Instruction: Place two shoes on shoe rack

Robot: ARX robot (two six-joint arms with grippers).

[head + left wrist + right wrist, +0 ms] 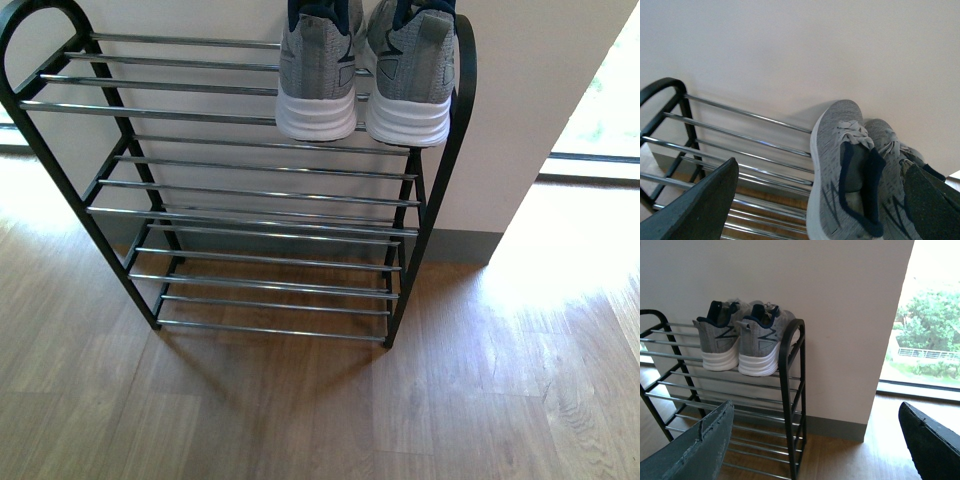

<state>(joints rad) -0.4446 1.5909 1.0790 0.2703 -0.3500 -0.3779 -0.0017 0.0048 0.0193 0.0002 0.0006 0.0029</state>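
Both grey sneakers sit at the right end of the top tier of the shoe rack, heels overhanging the near rod. A nudge from my left gripper, back from them, could tip one off. It and the right gripper gape wide, empty. Only the left wrist view shows the toes near the wall.

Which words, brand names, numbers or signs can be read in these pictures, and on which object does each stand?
Only a letter "N" is readable anywhere.
The grey sneakers carry only a navy letter "N" on the side and an outlined patch on the heel.
The shoe rack and the wall bear nothing.
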